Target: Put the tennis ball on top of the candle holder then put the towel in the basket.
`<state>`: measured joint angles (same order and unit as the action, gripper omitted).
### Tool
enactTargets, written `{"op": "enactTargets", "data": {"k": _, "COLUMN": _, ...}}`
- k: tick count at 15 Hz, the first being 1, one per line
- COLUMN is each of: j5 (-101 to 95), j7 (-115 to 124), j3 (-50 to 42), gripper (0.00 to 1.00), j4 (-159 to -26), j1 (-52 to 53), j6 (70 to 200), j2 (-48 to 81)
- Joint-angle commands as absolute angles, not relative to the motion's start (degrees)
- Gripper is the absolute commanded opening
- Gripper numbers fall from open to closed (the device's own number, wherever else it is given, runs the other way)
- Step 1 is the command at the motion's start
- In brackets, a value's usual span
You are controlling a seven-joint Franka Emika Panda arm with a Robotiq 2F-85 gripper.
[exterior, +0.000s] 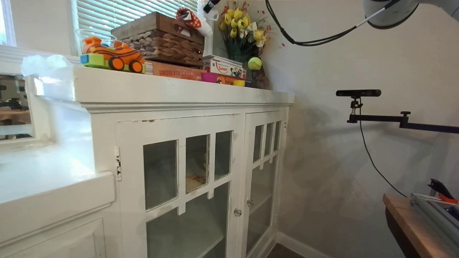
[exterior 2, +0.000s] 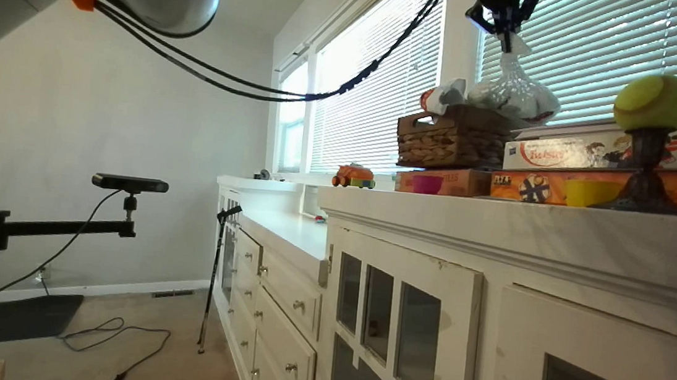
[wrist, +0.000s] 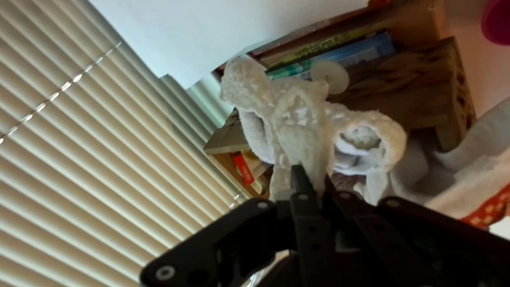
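Gripper point(wrist: 313, 175) pinching the white towel point(wrist: 299, 137), folds hanging at the basket point(exterior 2: 455, 142): centre it, lower gently inside, then release!

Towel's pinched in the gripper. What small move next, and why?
I'd probably ease the gripper a little away from the Twister box before releasing: in an exterior view, the towel it holds appears to bulge past the basket on that side.
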<state>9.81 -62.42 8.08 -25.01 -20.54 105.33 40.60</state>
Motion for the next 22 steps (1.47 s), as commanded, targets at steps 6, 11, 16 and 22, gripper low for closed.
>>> {"op": "enactTargets", "data": {"k": 6, "j5": 11.41, "j7": -63.12, "j3": 9.08, "gripper": 0.01, "j4": -25.26, "j1": -15.35, "j6": 117.52, "j2": 40.86}}
{"op": "enactTargets", "data": {"k": 11, "j5": 15.24, "j7": -61.12, "j3": 12.45, "gripper": 0.01, "j4": -25.33, "j1": -14.56, "j6": 115.04, "j2": 41.98}}
{"op": "enactTargets", "data": {"k": 16, "j5": 18.29, "j7": -57.26, "j3": 14.47, "gripper": 0.01, "j4": -25.39, "j1": -14.34, "j6": 111.17, "j2": 43.57}}
{"op": "enactTargets", "data": {"k": 22, "j5": 14.96, "j7": -52.08, "j3": 11.65, "gripper": 0.33, "j4": -25.43, "j1": -12.54, "j6": 110.01, "j2": 44.91}}
